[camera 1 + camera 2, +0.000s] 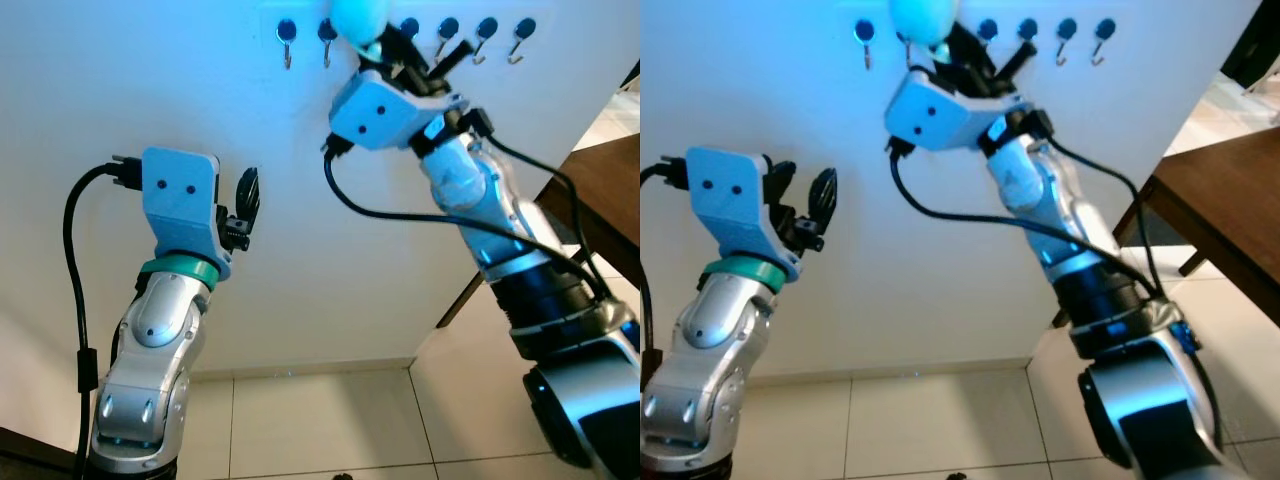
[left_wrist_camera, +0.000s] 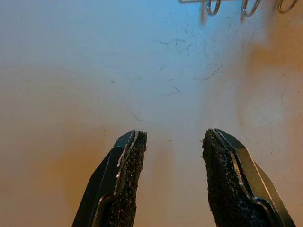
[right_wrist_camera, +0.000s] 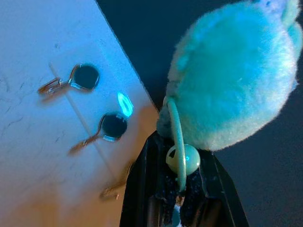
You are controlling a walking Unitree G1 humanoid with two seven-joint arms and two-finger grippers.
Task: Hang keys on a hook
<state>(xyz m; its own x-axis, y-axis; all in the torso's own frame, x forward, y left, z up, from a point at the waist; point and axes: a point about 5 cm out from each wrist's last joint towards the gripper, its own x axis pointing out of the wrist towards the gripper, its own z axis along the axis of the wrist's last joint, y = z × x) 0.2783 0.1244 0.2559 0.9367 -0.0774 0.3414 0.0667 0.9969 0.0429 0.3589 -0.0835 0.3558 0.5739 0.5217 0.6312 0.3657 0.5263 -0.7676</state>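
A row of several metal hooks [image 1: 447,32] with round dark bases runs along the top of the white wall. My right gripper [image 1: 402,47] is raised to that row, between the second hook [image 1: 327,35] and the third. It is shut on the green cord and bead [image 3: 182,160] of a fluffy pale pom-pom keychain [image 3: 232,80], which stands up above the fingers [image 1: 358,18]. Two hooks [image 3: 81,78] lie close beside it on the wall. No keys can be made out. My left gripper [image 1: 246,204] is held lower at the left, open and empty, facing the bare wall [image 2: 151,85].
A dark wooden table [image 1: 1225,215] stands at the right, close to my right arm. Pale floor tiles [image 1: 320,420] lie below the wall. Black cables [image 1: 400,212] loop from both wrists.
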